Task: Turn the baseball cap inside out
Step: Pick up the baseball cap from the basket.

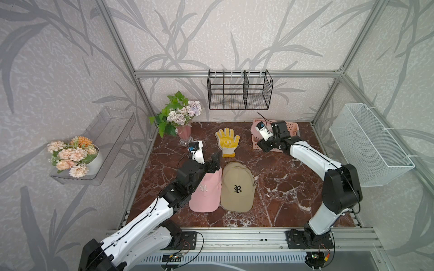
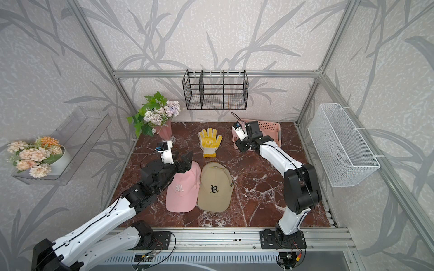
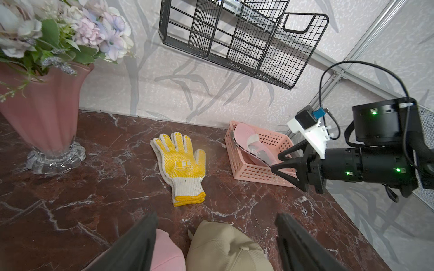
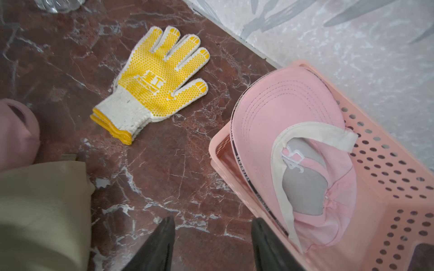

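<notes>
Right jaws apart, inside-out cap [image 4: 293, 159] partly hidden in top views

L arm [image 1: 150, 218] & R arm [image 1: 312, 157] are wearing wht shells btwn blk joint housings, w/ thin blk cables [image 3: 320, 93] running along the links. Each wrist is carrying a wht cam mount [image 3: 314, 136] w/ a blue plug. Green LEDs [image 3: 373, 113] are glowing on R arm's blk motors. Blk base plates [image 1: 293, 241] are trailing red/yellow wires. The fingers [image 4: 157, 246] are showing matte blk, wedge-shaped.
</notes>
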Controlling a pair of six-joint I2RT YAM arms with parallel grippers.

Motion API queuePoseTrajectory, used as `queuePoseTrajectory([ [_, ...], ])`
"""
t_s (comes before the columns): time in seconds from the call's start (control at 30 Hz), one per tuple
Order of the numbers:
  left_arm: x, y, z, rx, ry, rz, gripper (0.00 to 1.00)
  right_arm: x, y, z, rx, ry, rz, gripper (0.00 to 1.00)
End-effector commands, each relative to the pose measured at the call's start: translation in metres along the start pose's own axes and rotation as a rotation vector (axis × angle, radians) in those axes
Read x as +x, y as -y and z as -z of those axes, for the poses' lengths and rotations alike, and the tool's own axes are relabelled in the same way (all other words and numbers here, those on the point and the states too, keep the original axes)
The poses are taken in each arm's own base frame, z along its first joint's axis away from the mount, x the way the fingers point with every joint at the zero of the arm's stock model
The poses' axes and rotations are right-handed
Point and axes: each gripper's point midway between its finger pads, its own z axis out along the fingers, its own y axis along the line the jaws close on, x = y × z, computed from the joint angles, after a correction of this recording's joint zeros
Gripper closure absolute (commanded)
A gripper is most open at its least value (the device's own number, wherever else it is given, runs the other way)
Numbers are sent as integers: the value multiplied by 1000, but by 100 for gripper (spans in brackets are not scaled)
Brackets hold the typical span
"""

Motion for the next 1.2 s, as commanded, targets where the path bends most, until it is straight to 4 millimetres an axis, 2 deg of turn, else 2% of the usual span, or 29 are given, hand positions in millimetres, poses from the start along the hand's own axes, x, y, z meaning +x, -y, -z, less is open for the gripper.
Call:
queuePoseTrajectory([
  [0.0, 7, 0, -2, 17, -21, 12, 17, -2, 11, -9, 26, -25, 63, 48],
  [0.23, 8, -2, -2, 17, -26, 12, 17, 2, 19, -38, 34, -66, 70, 55],
  [0.47, 9, -2, -2, 17, -27, 16, 17, 6, 28, -58, 75, -68, 77, 74],
  [0.63, 7, -3, -1, 16, -23, 11, 18, 2, 41, -63, 154, -32, 97, 89],
  [0.8, 9, -3, -1, 15, -26, 11, 17, -6, 47, -55, 192, -1, 129, 99],
  [0.9, 9, -3, -1, 16, -26, 12, 17, -12, 40, -48, 152, 18, 135, 96],
  [0.97, 9, -3, -1, 15, -27, 10, 17, -15, 29, -45, 85, 26, 141, 85],
  [1.07, 9, -4, -1, 14, -26, 9, 17, -17, 24, -41, 59, 28, 138, 68],
  [1.17, 10, -4, -2, 16, -27, 11, 17, -17, 25, -42, 73, 20, 141, 60],
])
